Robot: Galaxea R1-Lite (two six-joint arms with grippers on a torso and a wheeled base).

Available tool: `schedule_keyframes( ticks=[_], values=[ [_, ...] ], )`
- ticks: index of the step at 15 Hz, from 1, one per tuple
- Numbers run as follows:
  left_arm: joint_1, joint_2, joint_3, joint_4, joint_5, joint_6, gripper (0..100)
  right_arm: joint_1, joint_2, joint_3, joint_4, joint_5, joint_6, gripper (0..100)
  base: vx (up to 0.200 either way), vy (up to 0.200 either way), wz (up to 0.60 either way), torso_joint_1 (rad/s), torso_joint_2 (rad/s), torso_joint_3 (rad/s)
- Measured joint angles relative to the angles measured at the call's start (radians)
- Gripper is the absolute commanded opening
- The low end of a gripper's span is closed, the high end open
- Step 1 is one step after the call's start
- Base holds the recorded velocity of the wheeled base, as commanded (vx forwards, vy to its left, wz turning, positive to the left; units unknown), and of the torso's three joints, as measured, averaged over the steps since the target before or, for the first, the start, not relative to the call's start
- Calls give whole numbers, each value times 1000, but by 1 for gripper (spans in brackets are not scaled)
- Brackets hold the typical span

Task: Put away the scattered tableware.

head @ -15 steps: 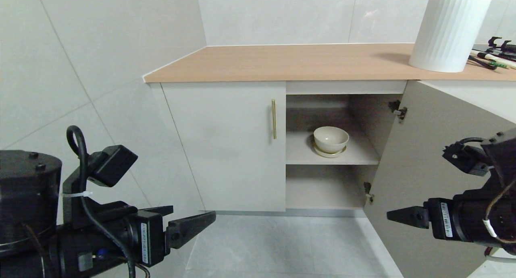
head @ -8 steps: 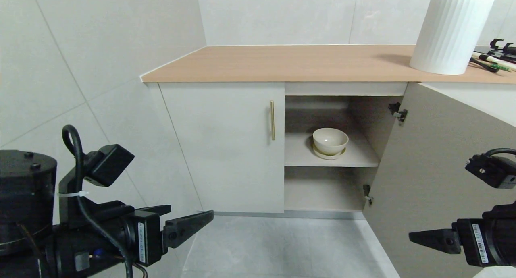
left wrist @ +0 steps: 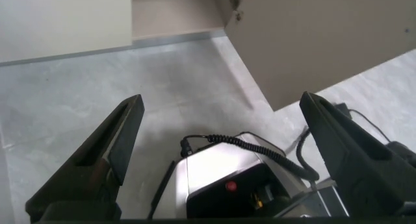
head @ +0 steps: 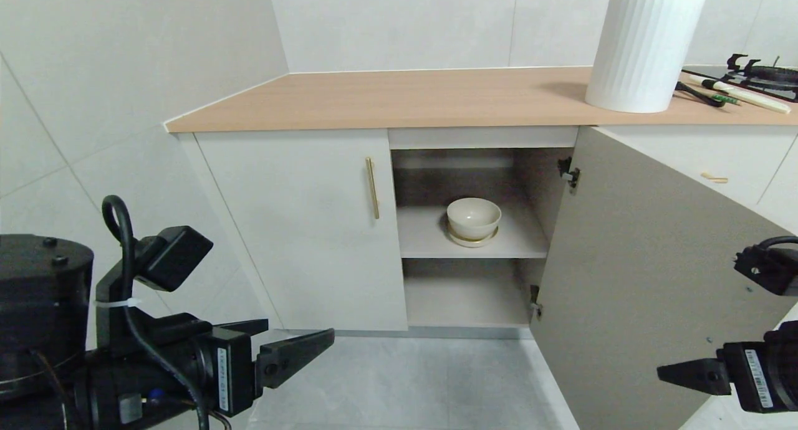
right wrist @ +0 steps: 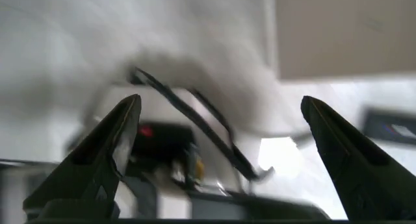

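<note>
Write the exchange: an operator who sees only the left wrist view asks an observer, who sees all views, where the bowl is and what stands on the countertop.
Operator: I see floor and an open door. Where is the tableware?
Observer: The bowl sits on a saucer on the middle shelf of the cupboard.
Operator: And higher up?
Observer: A white ribbed cylinder stands upright on the countertop, toward the robot's right.
</note>
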Motion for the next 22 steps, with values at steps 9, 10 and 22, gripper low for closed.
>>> schedule_keyframes(
  ticks=[9, 10, 22],
  values=[
    [1, 4, 0, 0, -2, 0, 100, -170, -62, -139, 264, -34, -100, 100, 0, 0, 0, 0, 0, 0],
    [1, 5, 0, 1, -2, 0, 100, -208, -75, -149, 263, -36, -125, 100, 0, 0, 0, 0, 0, 0],
    [1, 14, 1, 2, -2, 0, 100, -690, -42, -181, 176, -77, -376, 100, 0, 0, 0, 0, 0, 0]
  ],
)
